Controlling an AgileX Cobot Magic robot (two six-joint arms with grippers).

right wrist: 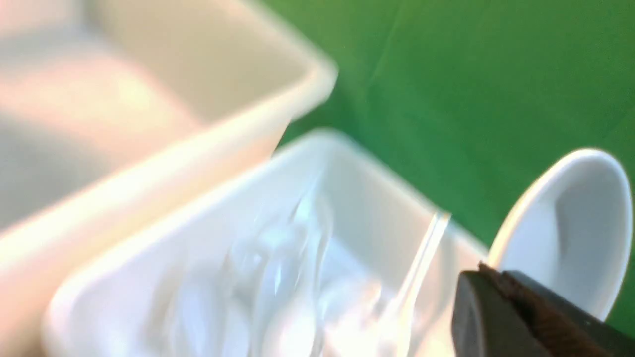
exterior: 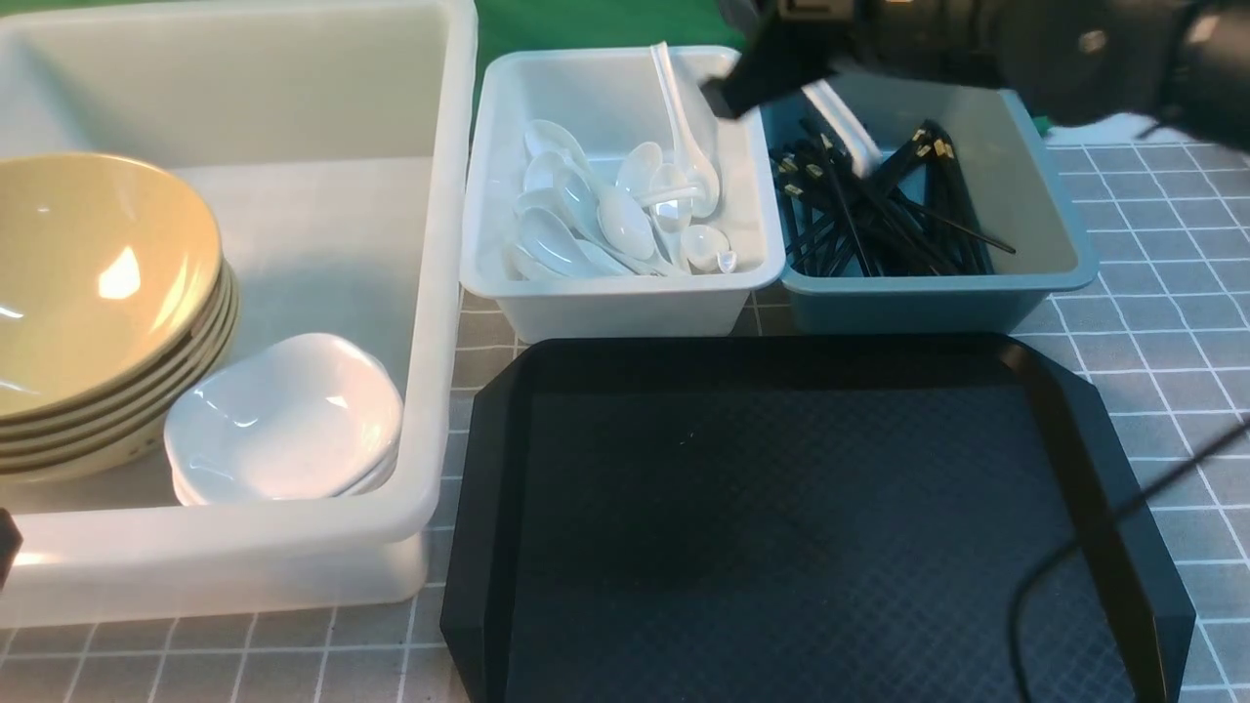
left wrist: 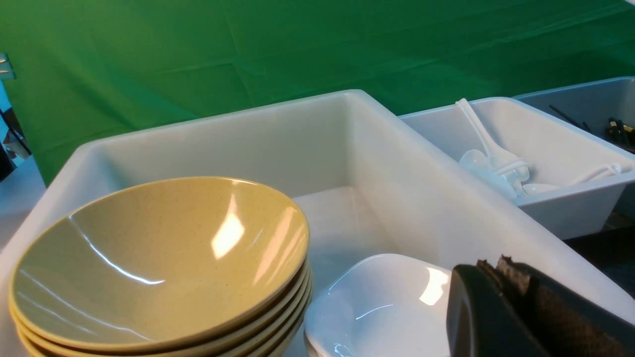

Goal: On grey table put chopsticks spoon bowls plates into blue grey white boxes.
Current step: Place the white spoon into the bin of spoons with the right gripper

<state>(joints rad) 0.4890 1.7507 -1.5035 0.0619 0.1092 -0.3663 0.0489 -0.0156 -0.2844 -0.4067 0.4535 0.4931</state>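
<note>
Right wrist view shows my right gripper (right wrist: 488,277) clamped on the spoon (right wrist: 565,228) — scoop poking out — by the small white box (exterior: 625,298), eleven o'clock from the black tray (exterior: 781,508), where spoons collect. My left gripper (left wrist: 491,272) is closed, empty, near the plates (left wrist: 382,302).

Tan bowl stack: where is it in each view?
Front: bowl stack at the left edge, inside the large white box.
Left wrist: bowl stack close up, beside the white plates.
Right wrist: not visible; picture blurred.
Shared landmark: the large white box's rim, in all three.
</note>
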